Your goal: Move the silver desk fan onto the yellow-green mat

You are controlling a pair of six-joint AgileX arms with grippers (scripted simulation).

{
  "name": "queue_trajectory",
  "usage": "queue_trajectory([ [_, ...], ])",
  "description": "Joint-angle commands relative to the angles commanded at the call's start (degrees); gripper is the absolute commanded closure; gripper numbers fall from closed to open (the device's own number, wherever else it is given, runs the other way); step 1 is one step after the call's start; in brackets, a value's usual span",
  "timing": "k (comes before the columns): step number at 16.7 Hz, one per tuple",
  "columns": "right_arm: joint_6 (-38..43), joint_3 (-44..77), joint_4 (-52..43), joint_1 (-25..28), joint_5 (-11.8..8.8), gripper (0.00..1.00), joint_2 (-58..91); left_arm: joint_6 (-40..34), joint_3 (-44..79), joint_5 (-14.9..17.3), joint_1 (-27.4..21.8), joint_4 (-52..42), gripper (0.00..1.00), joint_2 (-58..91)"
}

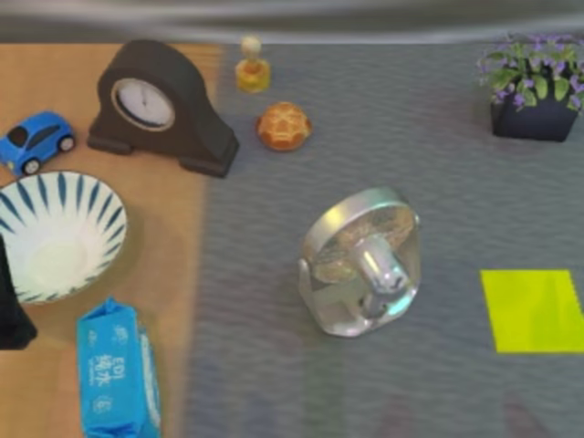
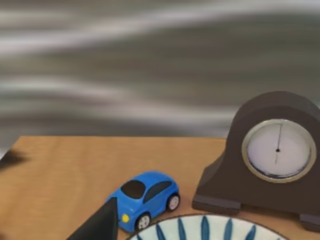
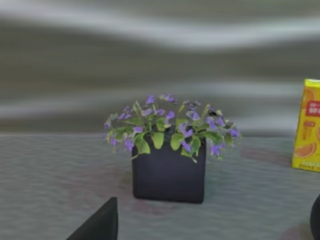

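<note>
The silver desk fan (image 1: 361,265) stands near the middle of the grey cloth, its chrome grille and motor hub tilted up toward the top camera. At the right edge lies the flat yellow-green mat (image 1: 534,310), bare and well apart from the fan. My left arm (image 1: 11,315) is parked at the left edge beside the bowl; one dark finger (image 2: 102,225) of its gripper shows off to the side with nothing held. My right arm is out of the top view; one finger (image 3: 102,225) of its gripper shows, holding nothing. Neither wrist view shows the fan or the mat.
On the wooden left part stand a dark mantel clock (image 1: 155,105), a blue toy car (image 1: 36,140), a striped bowl (image 1: 57,235) and a blue tissue pack (image 1: 117,370). A bread roll (image 1: 284,125), a yellow bottle (image 1: 252,66) and a potted plant (image 1: 534,87) stand behind; an orange juice carton (image 3: 308,125) is beside the plant.
</note>
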Motion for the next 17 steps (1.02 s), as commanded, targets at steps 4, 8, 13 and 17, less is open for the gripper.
queue_trajectory([
  [4,-1.5,1.7,-1.7,0.7,0.0,0.0,1.7,0.0,0.0,0.0,0.0,0.0,0.0,0.0],
  [8,-9.6,12.3,-11.1,4.4,0.0,0.0,12.5,0.0,0.0,0.0,0.0,0.0,0.0,0.0],
  [13,-25.6,37.4,-29.8,11.9,0.2,0.0,38.6,0.0,0.0,0.0,0.0,0.0,0.0,0.0],
  [17,-40.5,63.1,-47.1,19.0,0.3,0.0,64.6,0.0,0.0,0.0,0.0,0.0,0.0,0.0],
])
